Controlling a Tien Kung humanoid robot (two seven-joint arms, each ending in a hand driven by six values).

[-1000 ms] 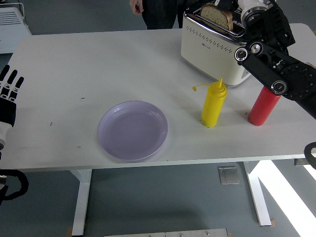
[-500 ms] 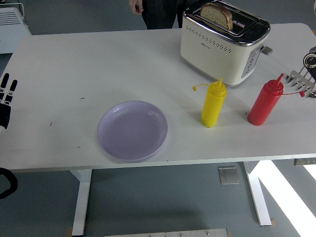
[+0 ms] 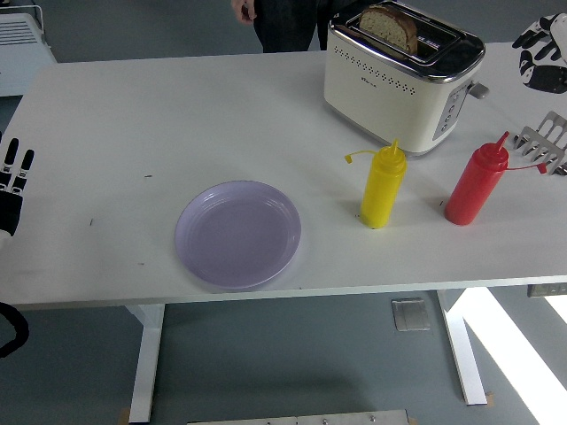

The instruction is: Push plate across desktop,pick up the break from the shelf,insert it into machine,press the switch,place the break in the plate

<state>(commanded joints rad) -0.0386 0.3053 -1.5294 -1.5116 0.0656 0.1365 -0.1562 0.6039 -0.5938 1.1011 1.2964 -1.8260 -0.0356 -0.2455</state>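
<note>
1. A white table (image 3: pixel 177 115) fills most of the head view, its near edge running across the lower part of the picture
2. A pale purple plate (image 3: pixel 237 234) lies flat on the table near the front edge, left of the middle, with nothing on it
3. A cream toaster (image 3: pixel 399 80) with a shiny metal top stands at the far right of the table, its lever (image 3: pixel 478 88) sticking out on the right end
4. A slice of brown bread (image 3: pixel 390 27) sits upright in the toaster's slot, its upper part showing above the top
5. A yellow squeeze bottle (image 3: pixel 383 186) stands just in front of the toaster, to the right of the plate and apart from it
6. A red squeeze bottle (image 3: pixel 475 183) stands further right, near the yellow one but not touching it
7. A small metal rack (image 3: pixel 545 146) shows at the right edge, just beside the red bottle's tip
8. The left hand (image 3: pixel 11 181) is at the left edge by the table's side, fingers straight and spread, holding nothing
9. The right hand (image 3: pixel 542 55) is at the upper right corner, right of the toaster and clear of it; its fingers are half curled
10. A person (image 3: pixel 279 18) in dark clothes stands behind the far edge, one hand (image 3: pixel 243 11) hanging loose and touching nothing
</note>
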